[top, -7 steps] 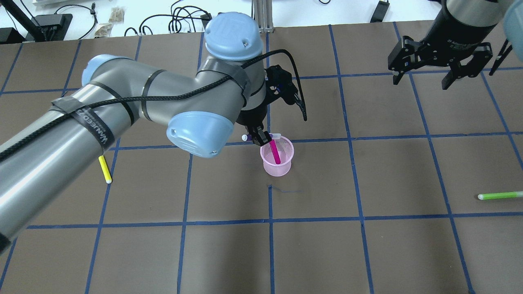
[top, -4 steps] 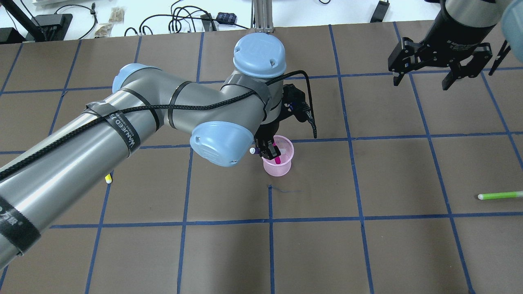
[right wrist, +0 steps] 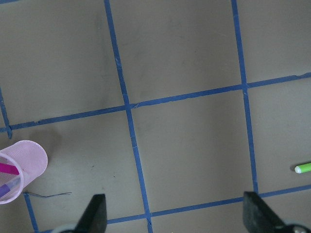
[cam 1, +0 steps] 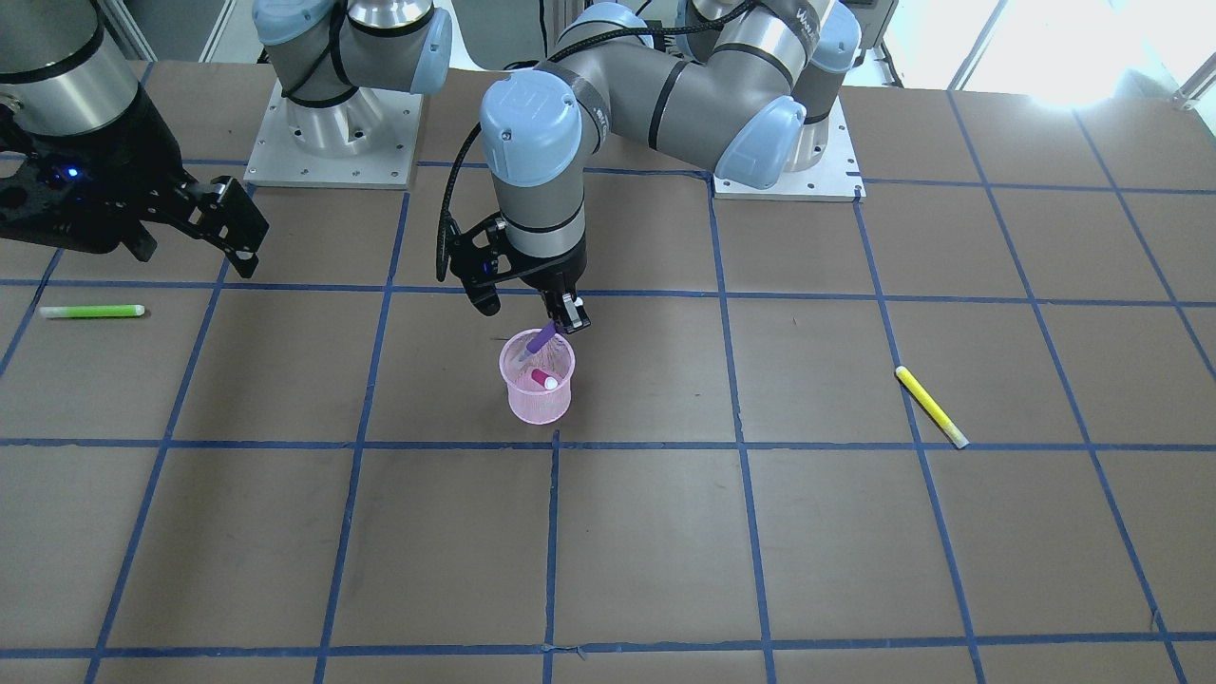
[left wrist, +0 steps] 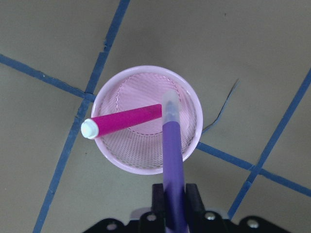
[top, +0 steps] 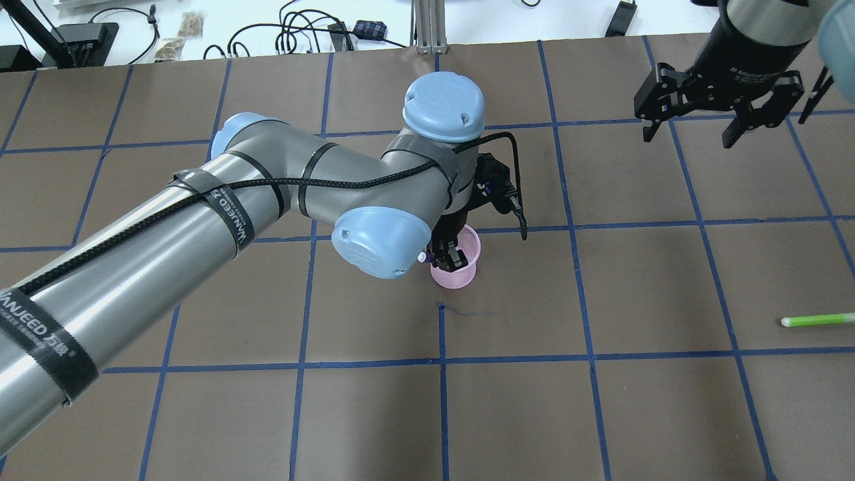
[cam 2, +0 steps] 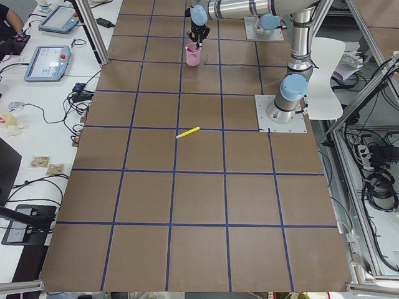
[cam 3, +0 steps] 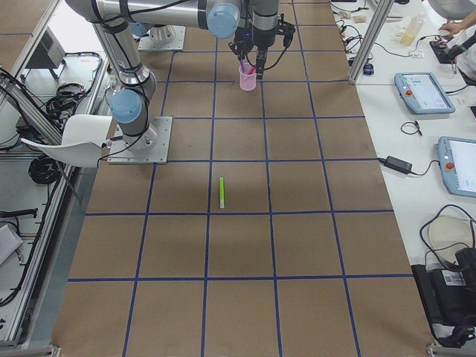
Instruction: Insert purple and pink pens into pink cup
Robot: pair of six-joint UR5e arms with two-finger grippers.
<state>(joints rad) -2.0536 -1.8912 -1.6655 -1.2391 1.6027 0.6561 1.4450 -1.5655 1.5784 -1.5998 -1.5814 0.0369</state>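
Note:
The pink mesh cup [cam 1: 538, 401] stands upright near the table's middle, also in the overhead view [top: 461, 275]. A pink pen [left wrist: 126, 119] leans inside it, white cap over the rim. My left gripper [cam 1: 562, 319] hangs just above the cup and is shut on the purple pen [left wrist: 172, 155], whose tip points down inside the cup's mouth [cam 1: 541, 339]. My right gripper [top: 688, 137] is open and empty, high over the far right of the table, away from the cup [right wrist: 29, 155].
A yellow pen [cam 1: 931, 407] lies on the table on my left side. A green pen [top: 816, 320] lies near the right edge. Blue tape lines grid the brown table. Cables and boxes lie beyond the far edge.
My left arm has swung right and come down over the cup with the purple pen, which now reaches into the cup's mouth. The right arm has not moved.

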